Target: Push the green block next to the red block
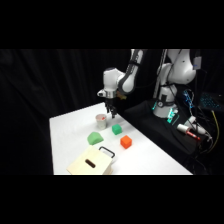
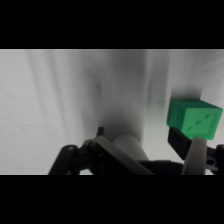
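- the white franka arm reaches from its base at the upper right of the side view, and its black two-finger gripper (image 1: 111, 113) hangs over the far part of the white table (image 1: 67, 135).
- the fingers are parted in the wrist view.
- the small dark green cube (image 1: 117, 129) sits on the table just near of the gripper and slightly right of it; touching or apart, i cannot tell.
- in the wrist view the small dark green cube (image 2: 194, 118) lies at the right edge, showing a face with small dots, just beyond the gripper's dark linkage.
- the small orange-red cube (image 1: 125, 142) sits nearer and a little right of the green cube, close by it with a gap of bare table between.
- a small white cup with a red mark (image 1: 101, 121) stands left of the gripper, close beside it.
- a larger light green piece with a rounded top (image 1: 95, 138) lies near of the cup, left of the two cubes.
- a pale wooden box with a black handle and a dark slot (image 1: 93, 161) lies at the table's near edge.
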Tool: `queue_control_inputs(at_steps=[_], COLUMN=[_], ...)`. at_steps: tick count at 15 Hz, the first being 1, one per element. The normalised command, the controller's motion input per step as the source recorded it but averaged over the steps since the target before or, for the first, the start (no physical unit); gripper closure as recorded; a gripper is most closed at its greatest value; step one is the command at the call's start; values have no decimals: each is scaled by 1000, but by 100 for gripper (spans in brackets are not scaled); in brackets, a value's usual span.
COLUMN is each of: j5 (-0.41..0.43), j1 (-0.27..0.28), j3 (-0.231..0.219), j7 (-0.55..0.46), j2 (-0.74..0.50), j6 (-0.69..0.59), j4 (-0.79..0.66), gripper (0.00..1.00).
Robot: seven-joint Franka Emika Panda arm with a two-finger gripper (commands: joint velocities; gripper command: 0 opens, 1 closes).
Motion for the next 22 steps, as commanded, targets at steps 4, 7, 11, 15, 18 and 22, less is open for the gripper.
queue_control_inputs(at_steps=[4,7,11,15,18,22], j5=[-104,-189,-143,-130,-162,-172], j1=[-112,-110,-137,-106,63,185], j3=[86,51,92,117,35,-18], j7=[75,145,132,135,218,248], j2=[212,183,108,27,-38,-71], j6=[393,298,199,145,149,95], j4=[31,30,24,0,-40,-57], gripper=[0,0,0,0,0,0])
